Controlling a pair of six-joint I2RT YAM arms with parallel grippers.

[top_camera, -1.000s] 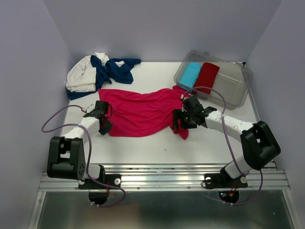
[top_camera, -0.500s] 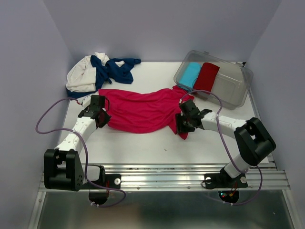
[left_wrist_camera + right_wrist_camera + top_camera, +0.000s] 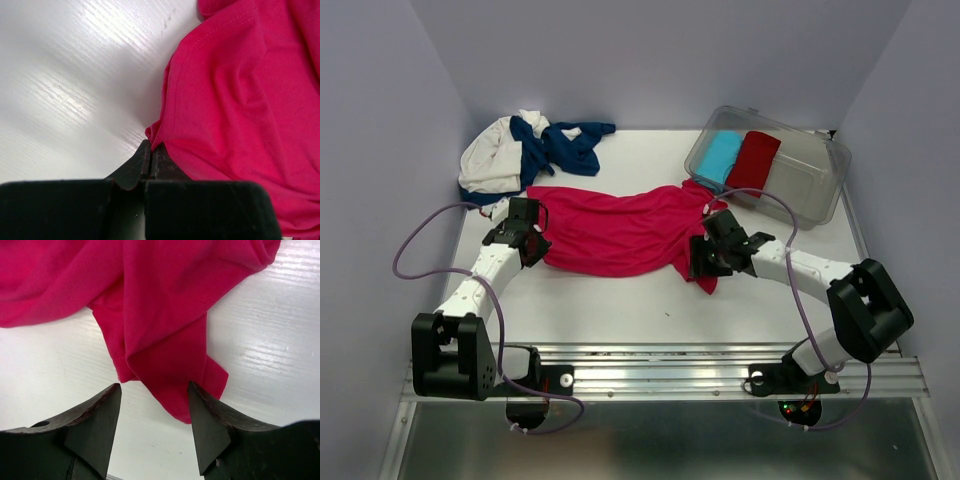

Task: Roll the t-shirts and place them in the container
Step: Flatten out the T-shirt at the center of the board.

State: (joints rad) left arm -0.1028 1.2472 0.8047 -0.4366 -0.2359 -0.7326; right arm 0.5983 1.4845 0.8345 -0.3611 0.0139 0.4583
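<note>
The bright pink-red t-shirt [image 3: 615, 230] lies spread across the middle of the table. My left gripper [image 3: 530, 243] is at its left edge. In the left wrist view the gripper [image 3: 151, 150] is shut on a pinch of the t-shirt's hem [image 3: 240, 100]. My right gripper [image 3: 704, 262] hovers at the shirt's right near corner. In the right wrist view it [image 3: 154, 386] stands open, with the corner of the t-shirt [image 3: 160, 300] between its fingers and not gripped. A navy t-shirt [image 3: 565, 148] and a cream-white one [image 3: 488, 160] lie crumpled at the back left.
A clear plastic bin [image 3: 815, 200] stands at the back right, holding a light-blue roll [image 3: 720, 155] and a darker red roll [image 3: 752, 160]. Grey walls close in the table on both sides and at the back. Purple cables loop off both arms.
My left gripper has moved up, pulling the shirt's left edge with it. The right gripper has shifted slightly nearer over the shirt's right corner, its jaws still apart.
</note>
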